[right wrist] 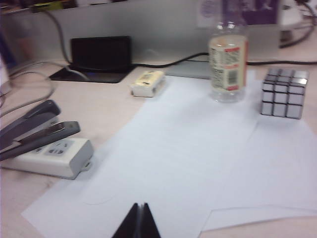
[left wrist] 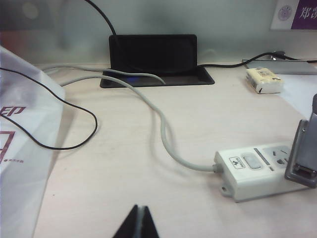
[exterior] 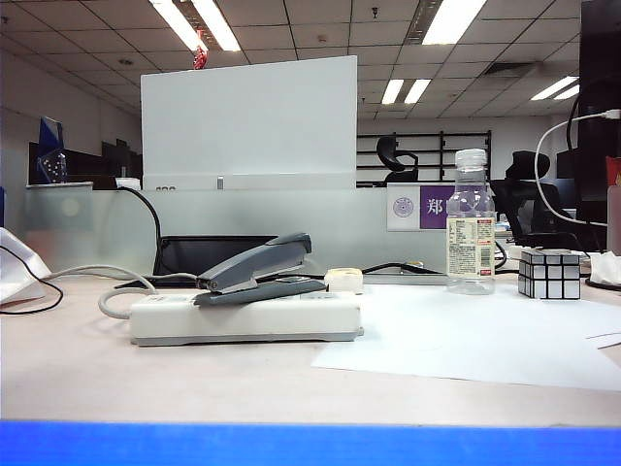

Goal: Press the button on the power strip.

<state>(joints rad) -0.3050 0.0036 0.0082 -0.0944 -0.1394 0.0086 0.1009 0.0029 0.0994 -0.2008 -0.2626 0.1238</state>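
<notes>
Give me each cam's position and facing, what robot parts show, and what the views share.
Exterior view: low at the table's front edge, facing the back partition; no arm shows.
Left wrist view: above the table's left side, looking down at the power strip, its button and cable; the shut left gripper pokes in.
Right wrist view: above the white paper, looking toward the bottle and cube; the shut right gripper shows.
Shared: all three see the strip, the stapler on it, and the small cream block.
</notes>
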